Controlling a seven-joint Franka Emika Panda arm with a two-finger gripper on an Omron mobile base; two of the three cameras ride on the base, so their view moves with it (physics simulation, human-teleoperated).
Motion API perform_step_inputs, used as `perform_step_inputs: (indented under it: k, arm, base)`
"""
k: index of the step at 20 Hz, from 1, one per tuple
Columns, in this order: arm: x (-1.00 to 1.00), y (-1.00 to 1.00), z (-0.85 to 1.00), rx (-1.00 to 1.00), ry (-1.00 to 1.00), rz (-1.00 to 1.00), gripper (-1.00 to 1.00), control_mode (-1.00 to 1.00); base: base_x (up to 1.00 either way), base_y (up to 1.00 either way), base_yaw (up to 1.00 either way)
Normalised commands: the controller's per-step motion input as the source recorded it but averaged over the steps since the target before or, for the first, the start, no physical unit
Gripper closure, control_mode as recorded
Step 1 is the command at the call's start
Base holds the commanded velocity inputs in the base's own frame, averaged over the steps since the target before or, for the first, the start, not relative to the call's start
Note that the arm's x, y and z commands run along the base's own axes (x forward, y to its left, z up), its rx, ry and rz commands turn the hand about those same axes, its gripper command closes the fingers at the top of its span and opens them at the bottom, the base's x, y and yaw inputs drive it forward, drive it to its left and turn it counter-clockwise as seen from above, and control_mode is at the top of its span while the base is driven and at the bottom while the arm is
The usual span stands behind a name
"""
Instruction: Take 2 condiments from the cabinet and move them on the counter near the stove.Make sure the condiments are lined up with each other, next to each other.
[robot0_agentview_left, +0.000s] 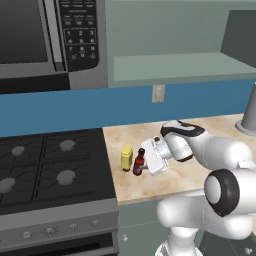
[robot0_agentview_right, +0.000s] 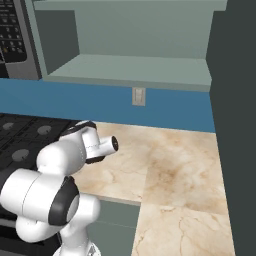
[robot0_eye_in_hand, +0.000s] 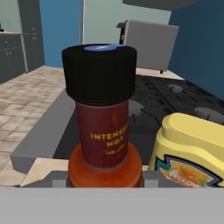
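Hot-sauce bottle (robot0_eye_in_hand: 104, 131) dead centre, very close, upright: black cap, dark red neck label, orange-red body. Yellow mustard bottle (robot0_eye_in_hand: 189, 151) just beside it on the right. Black stove (robot0_eye_in_hand: 170, 98) behind both, tiled floor off left.

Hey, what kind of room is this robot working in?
A kitchen, rendered rather than real: a black gas stove, a microwave above it, and a marbled counter with a hot-sauce bottle beside a yellow bottle.
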Motion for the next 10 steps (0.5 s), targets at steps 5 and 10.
perform_step_inputs:
  k: [5, 10]
  arm:
    - [0.02, 0.0, 0.0, 0.0, 0.0, 0.0, 1.0, -1.0]
    - [0.08, 0.0, 0.0, 0.0, 0.0, 0.0, 1.0, -1.0]
  base:
    - [0.0, 0.0, 0.0]
    - [0.0, 0.0, 0.0]
